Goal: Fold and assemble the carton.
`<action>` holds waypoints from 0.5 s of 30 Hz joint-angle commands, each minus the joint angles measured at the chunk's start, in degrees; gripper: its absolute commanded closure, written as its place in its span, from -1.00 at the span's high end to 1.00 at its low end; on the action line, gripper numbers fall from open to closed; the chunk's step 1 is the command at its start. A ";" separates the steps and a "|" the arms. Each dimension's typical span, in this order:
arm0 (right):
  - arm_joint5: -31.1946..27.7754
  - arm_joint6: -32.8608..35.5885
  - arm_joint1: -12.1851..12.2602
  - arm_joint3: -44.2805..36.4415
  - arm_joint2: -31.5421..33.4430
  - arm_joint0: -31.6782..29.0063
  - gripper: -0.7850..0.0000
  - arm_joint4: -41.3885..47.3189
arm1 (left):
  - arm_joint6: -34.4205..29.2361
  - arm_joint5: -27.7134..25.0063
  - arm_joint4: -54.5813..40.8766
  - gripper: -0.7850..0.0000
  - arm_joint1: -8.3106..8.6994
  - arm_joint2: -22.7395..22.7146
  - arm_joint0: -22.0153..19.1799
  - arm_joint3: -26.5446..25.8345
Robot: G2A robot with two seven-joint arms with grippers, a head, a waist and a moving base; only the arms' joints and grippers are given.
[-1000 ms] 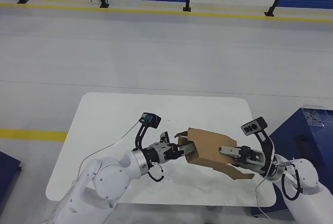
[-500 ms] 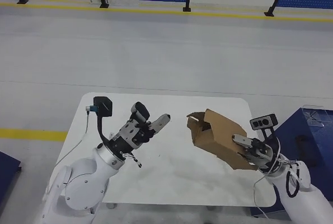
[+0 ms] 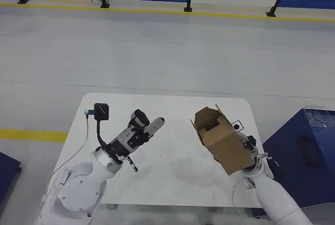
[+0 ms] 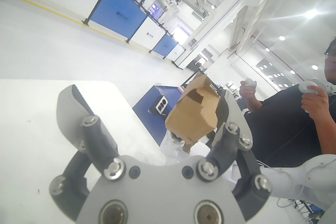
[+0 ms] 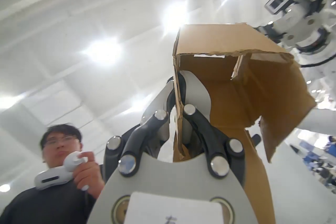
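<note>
A brown cardboard carton (image 3: 220, 140) is held up in the air over the table's right side, tilted, with its open end pointing up and away. My right gripper (image 5: 178, 93) is shut on one side wall of the carton (image 5: 236, 72), one finger inside and one outside. In the top view the carton hides that gripper. My left gripper (image 3: 150, 125) is raised over the table's left half, open and holding nothing, well apart from the carton. The left wrist view shows the carton (image 4: 194, 112) beyond the open fingers (image 4: 78, 104).
The white table (image 3: 173, 180) has rounded corners. A dark blue cabinet (image 3: 308, 157) stands close to its right edge. A yellow floor line runs past on the left.
My left gripper has let go of the carton and drawn back to the left, lifted. The right arm has swung the carton upward and tilted it more upright.
</note>
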 commanded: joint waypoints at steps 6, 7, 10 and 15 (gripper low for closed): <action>-5.38 5.92 -2.35 4.62 -0.82 3.77 -1.00 -1.53 | -8.82 2.99 -2.68 1.00 0.24 1.56 -0.83 -1.44; -7.00 6.59 -2.56 4.86 -0.79 4.08 -1.00 -3.13 | -9.37 3.38 -2.37 1.00 0.25 1.90 -1.09 -1.50; -8.76 6.84 -3.18 4.58 -0.83 4.21 -1.00 -5.16 | -10.41 4.49 -0.87 1.00 0.21 3.20 -2.15 -0.99; -9.54 6.84 -3.90 4.30 -0.09 3.75 -1.00 -7.24 | -12.13 6.94 0.88 1.00 0.00 5.56 -4.92 1.15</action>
